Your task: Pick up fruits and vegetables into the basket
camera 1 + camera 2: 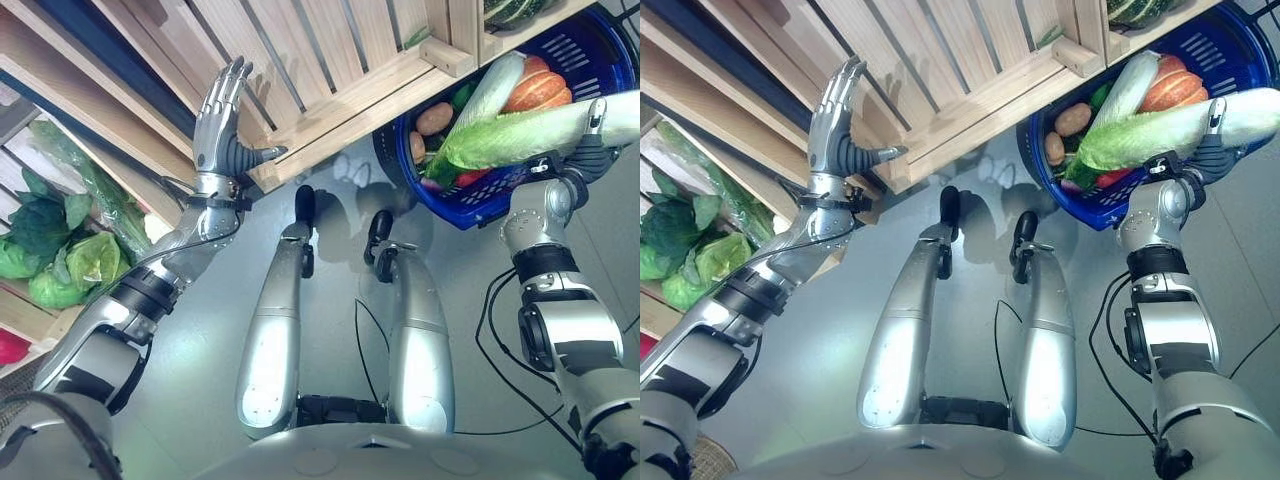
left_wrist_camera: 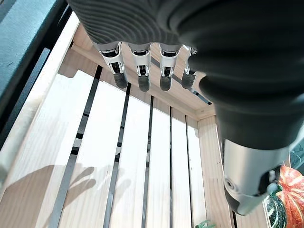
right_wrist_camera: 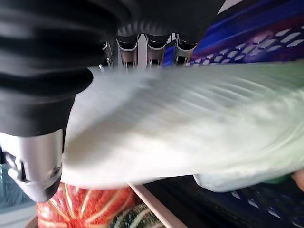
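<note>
Releasing cabbage (image 1: pixel 520 130) over basket (image 1: pixel 600 60), right hand (image 1: pixel 592 135) opening; left hand (image 1: pixel 222 115) raised (fingers straight) before crate (image 1: pixel 340 50).

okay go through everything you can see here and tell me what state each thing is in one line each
Left hand: open, fingers straight, raised over the empty slatted wooden crate.
Right hand: opening, releasing the long pale green napa cabbage above the basket.
Blue plastic basket: holding produce, including an orange pumpkin and brown potatoes.
</note>
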